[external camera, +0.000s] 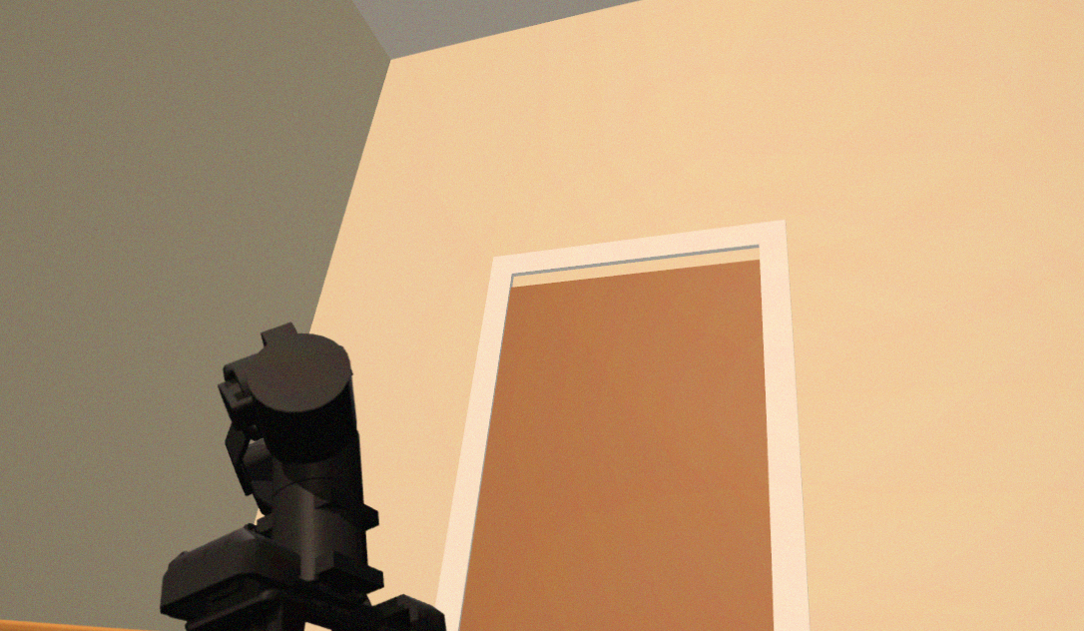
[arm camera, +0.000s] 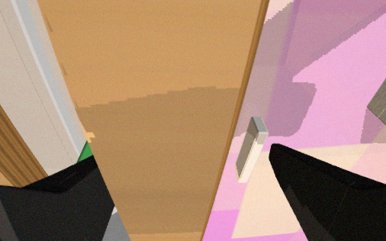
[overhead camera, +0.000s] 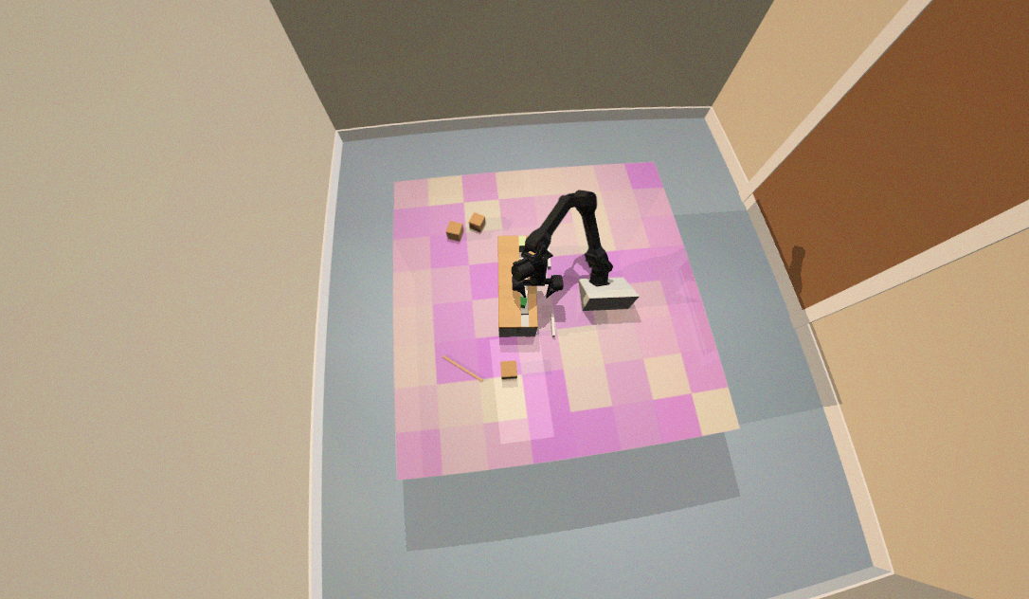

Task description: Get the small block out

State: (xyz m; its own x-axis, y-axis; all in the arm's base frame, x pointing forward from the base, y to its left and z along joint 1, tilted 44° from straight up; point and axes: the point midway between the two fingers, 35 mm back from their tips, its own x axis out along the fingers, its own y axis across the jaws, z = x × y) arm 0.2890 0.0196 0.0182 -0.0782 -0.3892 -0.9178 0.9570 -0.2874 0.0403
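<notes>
The wooden box point(overhead camera: 507, 298) point(arm camera: 151, 57) stands left of the arm's base, its clear front towards the base. The small green block point(overhead camera: 523, 301) point(arm camera: 86, 152) shows inside, beside a pale shelf strip point(overhead camera: 524, 319); in the wrist view only a corner shows past the left finger. My gripper point(overhead camera: 536, 292) point(arm camera: 201, 150) is open with nothing between its fingers. One finger is at the box close to the block, the other is outside over the table. Whether the finger touches the block cannot be told. The arm hides the box's far part.
A short white bar point(overhead camera: 553, 325) point(arm camera: 251, 152) lies just in front of the box. One wooden cube point(overhead camera: 509, 370) and a thin stick point(overhead camera: 462, 369) lie beyond its near end. Two more cubes point(overhead camera: 454, 230) point(overhead camera: 477, 221) lie past the far end. The arm's base block point(overhead camera: 607, 291) stands to the right.
</notes>
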